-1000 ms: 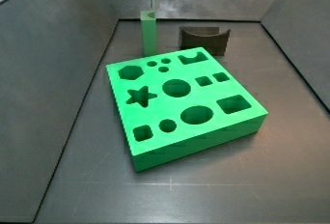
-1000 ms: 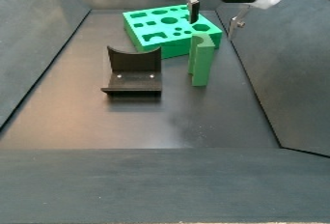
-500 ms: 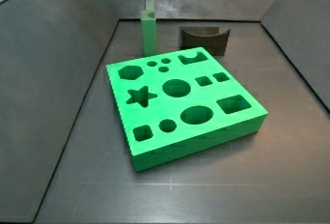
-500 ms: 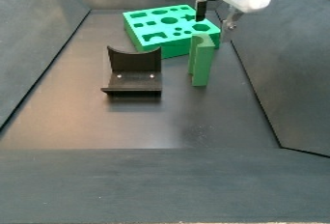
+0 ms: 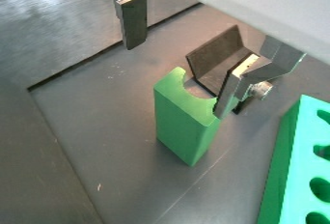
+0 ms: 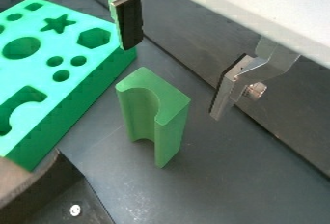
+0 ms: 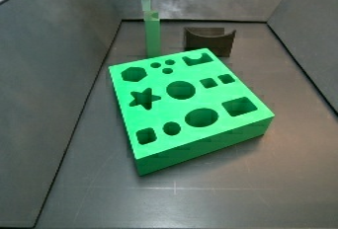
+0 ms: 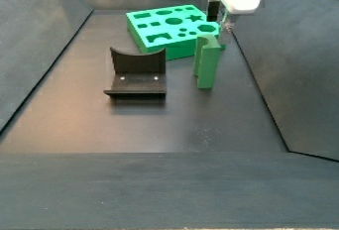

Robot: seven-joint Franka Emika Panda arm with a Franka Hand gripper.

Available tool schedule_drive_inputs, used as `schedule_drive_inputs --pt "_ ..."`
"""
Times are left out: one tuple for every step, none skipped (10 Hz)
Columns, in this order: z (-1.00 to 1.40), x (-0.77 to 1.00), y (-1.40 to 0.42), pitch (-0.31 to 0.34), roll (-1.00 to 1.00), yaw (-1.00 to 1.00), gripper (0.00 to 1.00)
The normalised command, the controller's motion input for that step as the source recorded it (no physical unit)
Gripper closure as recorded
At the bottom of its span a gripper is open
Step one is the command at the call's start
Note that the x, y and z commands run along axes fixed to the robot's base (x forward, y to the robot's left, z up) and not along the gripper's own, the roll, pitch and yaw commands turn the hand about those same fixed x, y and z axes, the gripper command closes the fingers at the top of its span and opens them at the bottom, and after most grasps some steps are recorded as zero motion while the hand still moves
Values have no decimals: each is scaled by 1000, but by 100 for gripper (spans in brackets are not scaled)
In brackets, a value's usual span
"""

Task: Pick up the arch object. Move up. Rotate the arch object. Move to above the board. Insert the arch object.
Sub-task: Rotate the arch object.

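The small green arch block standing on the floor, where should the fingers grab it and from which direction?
Grip the small bright green arch block near its top, coming straight down. It stands upright, apart from the large green board, and the open gripper is still above it. Probably close the fingers on the flat faces either side of the curved notch.

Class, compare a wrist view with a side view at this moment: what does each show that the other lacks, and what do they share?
Only the wrist view shows both fingers of the gripper, jaws open above the arch object without touching it.

Only the side view shows the whole board with all its cut-outs.

Both show the arch object standing upright on the floor beside the board.
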Motion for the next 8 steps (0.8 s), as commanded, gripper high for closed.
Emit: schedule_drive_inputs --pt "-28 38 10 28 63 -245 0" --pt "-1000 0 0 27 58 -159 0" --pt "-1000 14 4 10 61 -95 0" --pt "-1000 21 9 -3 67 -68 0" --pt "-922 22 15 -12 68 -43 0" --pt "-828 24 17 -16 71 -34 0" --pt "-638 25 15 -17 75 -20 0" --pt "-496 29 15 -17 82 -16 0"
